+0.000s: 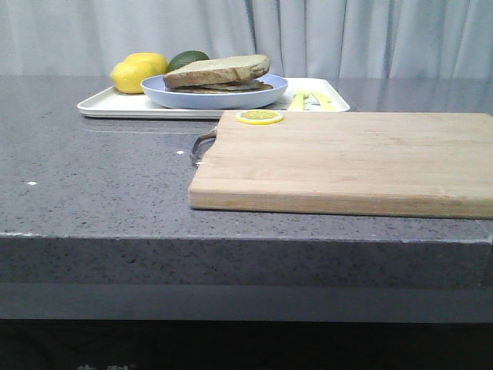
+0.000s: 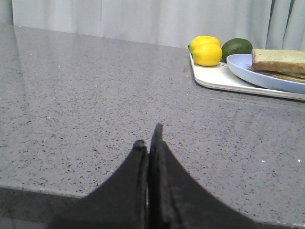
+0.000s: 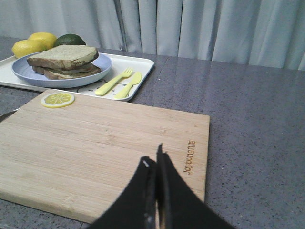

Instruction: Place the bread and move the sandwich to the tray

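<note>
While sandwich (image 3: 64, 61) rests on tray (image 3: 138, 67) | right gripper (image 3: 156, 164) closed, well apart

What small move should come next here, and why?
Probably none beyond holding retracted: the sandwich already sits on the blue plate on the tray, and both the left end effector and right end effector are shut and empty.

A big gray table (image 1: 92, 193) with tiny white specks is filling the room's front. Its flat top is shining a little. Pale gray curtains (image 1: 347, 35) are hanging in soft folds along the table's far edge.
</note>
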You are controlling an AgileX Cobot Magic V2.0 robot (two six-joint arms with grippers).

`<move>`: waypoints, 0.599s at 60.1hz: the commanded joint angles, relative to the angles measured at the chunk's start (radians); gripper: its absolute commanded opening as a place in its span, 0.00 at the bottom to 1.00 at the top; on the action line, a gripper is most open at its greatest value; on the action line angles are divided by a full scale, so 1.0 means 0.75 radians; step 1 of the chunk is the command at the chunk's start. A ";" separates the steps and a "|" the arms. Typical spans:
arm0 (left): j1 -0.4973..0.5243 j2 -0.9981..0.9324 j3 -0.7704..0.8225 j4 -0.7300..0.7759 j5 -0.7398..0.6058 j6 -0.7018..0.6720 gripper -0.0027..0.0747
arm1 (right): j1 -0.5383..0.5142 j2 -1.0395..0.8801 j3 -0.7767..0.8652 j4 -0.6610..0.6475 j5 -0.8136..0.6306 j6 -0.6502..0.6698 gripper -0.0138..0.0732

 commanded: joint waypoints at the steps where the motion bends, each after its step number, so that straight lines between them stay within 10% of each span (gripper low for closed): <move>1: 0.000 -0.033 0.014 -0.015 -0.111 -0.011 0.01 | -0.004 0.005 -0.022 -0.010 -0.113 -0.006 0.07; 21: 0.000 -0.030 0.014 -0.015 -0.111 -0.011 0.01 | 0.186 -0.048 0.249 -0.462 -0.440 0.521 0.07; 36: 0.000 -0.030 0.014 -0.015 -0.111 -0.011 0.01 | 0.097 -0.238 0.433 -0.470 -0.415 0.564 0.07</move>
